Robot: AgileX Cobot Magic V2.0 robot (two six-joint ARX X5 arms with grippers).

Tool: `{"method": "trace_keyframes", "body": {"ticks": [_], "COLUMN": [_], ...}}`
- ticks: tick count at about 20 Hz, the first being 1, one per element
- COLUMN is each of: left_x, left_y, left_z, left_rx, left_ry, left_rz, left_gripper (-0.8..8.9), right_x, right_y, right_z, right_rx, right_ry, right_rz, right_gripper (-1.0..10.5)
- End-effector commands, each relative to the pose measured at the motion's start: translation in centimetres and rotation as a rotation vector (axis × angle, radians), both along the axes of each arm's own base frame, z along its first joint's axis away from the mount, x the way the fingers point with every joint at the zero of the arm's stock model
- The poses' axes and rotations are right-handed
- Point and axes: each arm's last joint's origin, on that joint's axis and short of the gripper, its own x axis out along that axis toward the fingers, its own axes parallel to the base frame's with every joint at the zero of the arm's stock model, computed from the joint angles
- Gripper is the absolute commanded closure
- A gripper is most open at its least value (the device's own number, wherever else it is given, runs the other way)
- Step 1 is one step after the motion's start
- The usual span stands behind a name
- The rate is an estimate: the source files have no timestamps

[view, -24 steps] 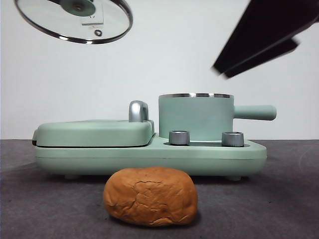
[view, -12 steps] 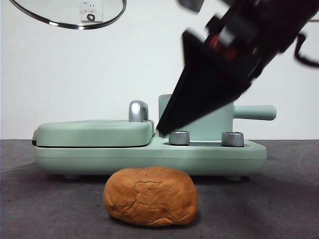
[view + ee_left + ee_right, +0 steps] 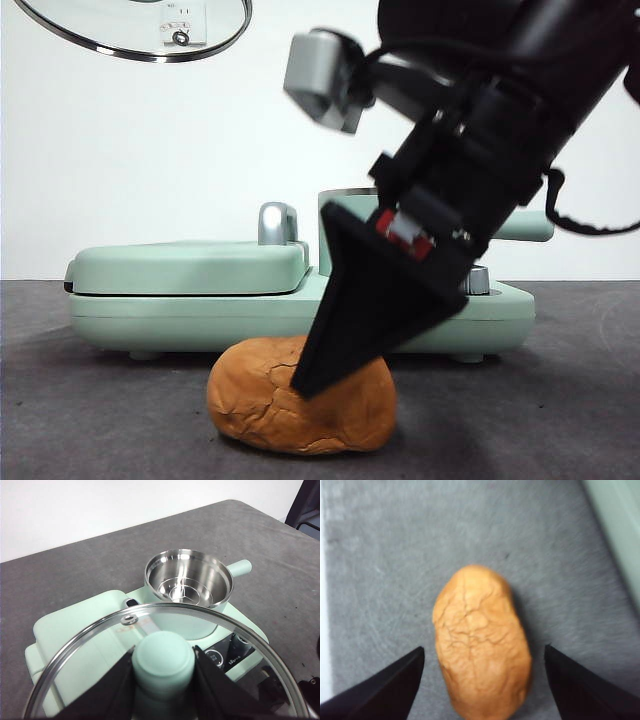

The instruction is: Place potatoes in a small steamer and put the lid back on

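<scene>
The potato point(image 3: 260, 400) is a golden-brown cracked lump lying on the grey table in front of the appliance. My right gripper point(image 3: 483, 649) is open just above it, one black jaw on each side of the potato point(image 3: 480, 645). In the front view its dark jaw point(image 3: 365, 310) slants down in front of the potato's right half. The small steamer point(image 3: 189, 577) stands open, its steel inside empty. My left gripper point(image 3: 163, 652) is shut on the mint-green knob of the glass lid point(image 3: 150, 620). It holds the lid point(image 3: 130, 25) high at the upper left.
The mint-green appliance base point(image 3: 200, 320) carries a flat hinged griddle cover point(image 3: 190, 265) with a chrome latch point(image 3: 278, 222). The steamer's side handle point(image 3: 535, 228) points right. A steel dial point(image 3: 478, 280) shows behind the right arm. Grey tabletop point(image 3: 100, 420) lies around the potato.
The right arm has come down from the upper right across the steamer to the potato. The lid has risen slightly at the top left.
</scene>
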Motion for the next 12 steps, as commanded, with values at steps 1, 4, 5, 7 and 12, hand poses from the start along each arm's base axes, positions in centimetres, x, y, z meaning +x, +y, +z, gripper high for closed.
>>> {"method": "trace_keyframes", "body": {"ticks": [1, 4, 5, 7, 12], "left_x": [-0.1, -0.1, -0.1, -0.1, -0.1], "left_y": [-0.1, -0.1, -0.1, -0.1, -0.1], "left_z": [0.7, 0.7, 0.7, 0.7, 0.7], "left_rx": [-0.019, -0.019, -0.019, -0.018, -0.018], "left_ry": [-0.031, -0.031, -0.031, -0.029, -0.030], "left_rz": [-0.004, -0.004, -0.004, -0.004, -0.004], "left_gripper": [8.00, 8.00, 8.00, 8.00, 8.00], "right_x": [0.0, -0.2, -0.3, -0.4, -0.9], "right_y": [0.8, 0.9, 0.9, 0.7, -0.4], "right_z": [-0.4, -0.4, -0.4, -0.4, 3.3], "right_rx": [-0.008, -0.008, -0.013, -0.036, -0.133], "right_ry": [0.015, 0.031, 0.036, 0.074, 0.219], "right_rz": [0.012, 0.006, 0.004, -0.016, -0.127], "right_gripper": [5.7, 6.9, 7.2, 7.3, 7.3]}}
